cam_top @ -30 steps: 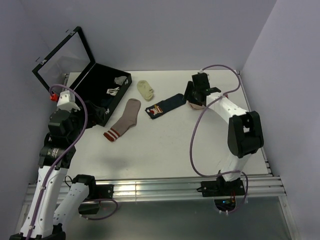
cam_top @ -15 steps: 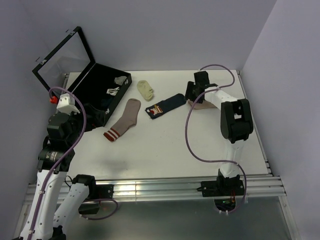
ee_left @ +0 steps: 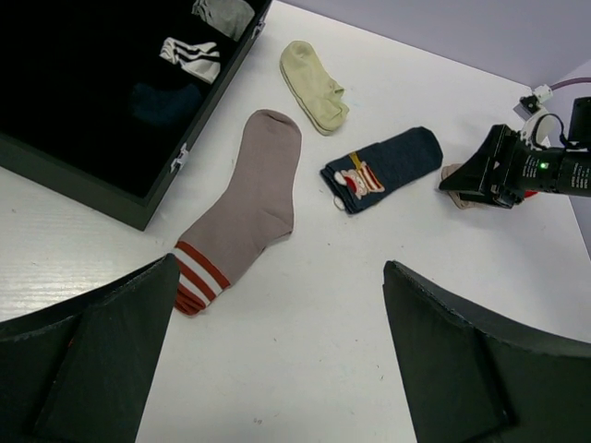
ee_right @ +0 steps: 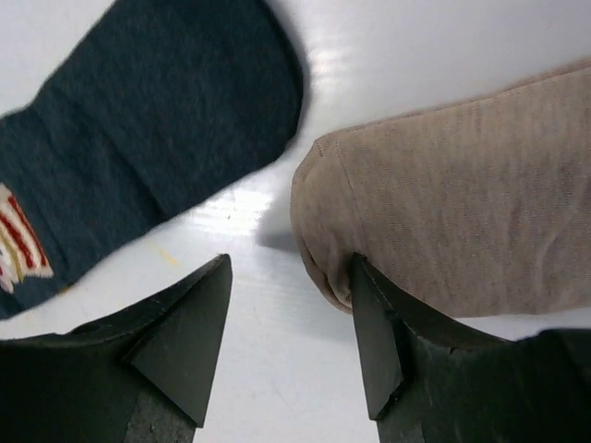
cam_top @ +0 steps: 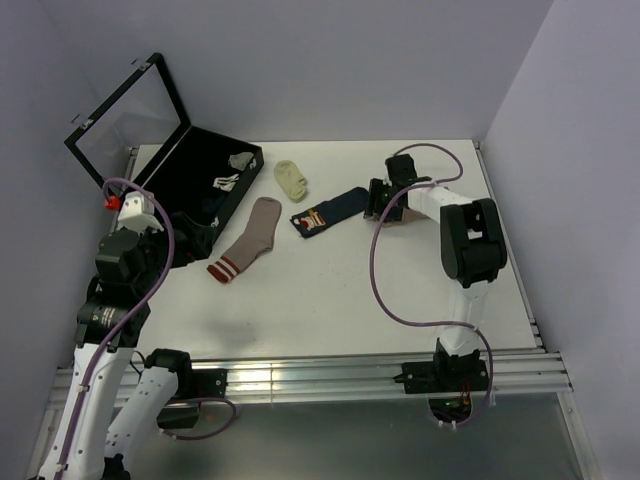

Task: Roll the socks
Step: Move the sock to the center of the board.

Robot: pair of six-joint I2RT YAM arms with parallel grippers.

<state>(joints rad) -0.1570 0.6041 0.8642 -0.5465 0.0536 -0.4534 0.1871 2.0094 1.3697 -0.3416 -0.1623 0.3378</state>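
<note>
Currently four socks lie flat and unrolled on the white worktop [cam_top: 330, 290]. The dusty-pink knit sock with a red-and-white striped cuff [ee_left: 245, 208] stretches diagonally just beside the open black hinged case [ee_left: 83, 120], its cuff towards the near edge. The navy sock with a red, white and yellow pattern [ee_left: 388, 166] lies near the middle, patterned end nearest the pink one. Just to its right, across a thin strip of bare surface, lies the beige knit sock [ee_right: 462, 203], its rounded end facing the navy one. The right gripper [ee_right: 286, 323] sits low over that strip with its jaws moderately parted. One finger [ee_right: 379, 332] seems to touch the beige sock's rounded end, and nothing is clamped. The left gripper [ee_left: 277, 369] hangs high over the near-left area, jaws spread wide and empty. A small pale-yellow sock [ee_left: 314, 74] lies behind the pink one. Plain pale-lilac walls [cam_top: 330, 70] close in the worktop on three sides.
</note>
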